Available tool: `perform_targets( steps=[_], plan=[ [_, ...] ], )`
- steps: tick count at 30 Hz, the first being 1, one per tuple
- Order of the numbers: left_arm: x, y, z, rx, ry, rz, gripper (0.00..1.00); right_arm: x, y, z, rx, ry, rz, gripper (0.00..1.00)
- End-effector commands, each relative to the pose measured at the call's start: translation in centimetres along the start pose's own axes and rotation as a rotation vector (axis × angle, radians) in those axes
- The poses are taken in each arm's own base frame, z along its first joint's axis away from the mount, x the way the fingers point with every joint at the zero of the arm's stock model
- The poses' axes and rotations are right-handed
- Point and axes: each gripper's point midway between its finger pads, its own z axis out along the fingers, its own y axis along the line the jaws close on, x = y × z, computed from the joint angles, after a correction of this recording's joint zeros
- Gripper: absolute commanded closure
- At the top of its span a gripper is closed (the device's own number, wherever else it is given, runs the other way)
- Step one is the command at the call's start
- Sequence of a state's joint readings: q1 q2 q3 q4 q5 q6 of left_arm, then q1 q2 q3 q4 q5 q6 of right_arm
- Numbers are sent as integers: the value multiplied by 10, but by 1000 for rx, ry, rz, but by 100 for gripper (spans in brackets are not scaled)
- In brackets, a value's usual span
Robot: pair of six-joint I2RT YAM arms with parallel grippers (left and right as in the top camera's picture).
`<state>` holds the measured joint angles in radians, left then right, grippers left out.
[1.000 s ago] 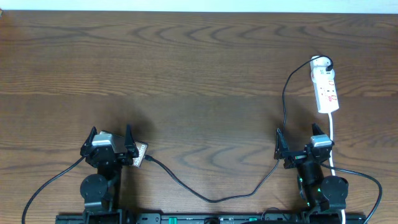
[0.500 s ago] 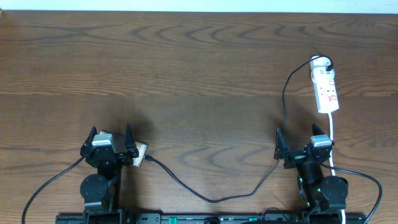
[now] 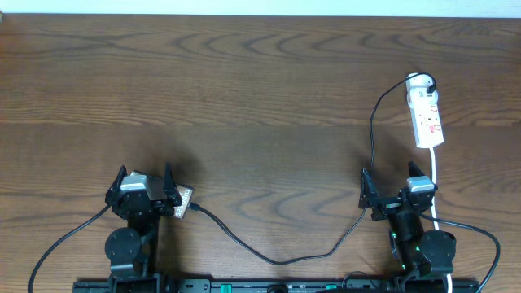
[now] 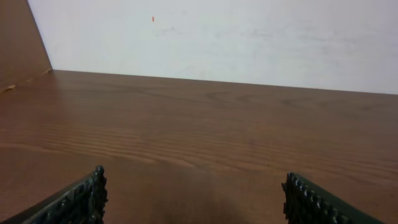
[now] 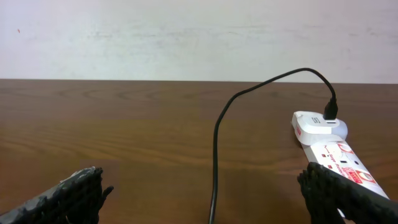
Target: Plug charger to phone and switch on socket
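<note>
1. The left gripper (image 3: 146,175) sits by the near edge of the table (image 3: 260,81), toward its left corner. Its jaws are spread wide and grasp nothing; the left wrist view shows only bare wood between its fingers (image 4: 78,200).
2. The phone (image 3: 185,199) lies just beside that gripper's right finger. It is mostly hidden under the gripper, and only a small corner shows.
3. The charger (image 3: 281,260) has its plug tip at the phone's exposed corner; whether it is seated cannot be told. The cable sags toward the near edge, rises past the right gripper (image 3: 388,177) and loops into the far end of the socket (image 3: 426,118).
4. The right gripper, near the near-right corner, is released and empty.
5. The socket lies lengthwise close to the right edge. Its white cord (image 3: 434,175) runs toward the near edge, and its switches are too small to read.
</note>
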<state>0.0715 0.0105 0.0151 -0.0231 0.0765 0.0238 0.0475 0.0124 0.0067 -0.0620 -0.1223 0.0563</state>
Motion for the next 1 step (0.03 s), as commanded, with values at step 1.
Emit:
perform_targets(
  steps=[1],
  plan=[
    [15,-2,0,15,48,4,12,0,0,0,5,-1,-13,1]
  ],
)
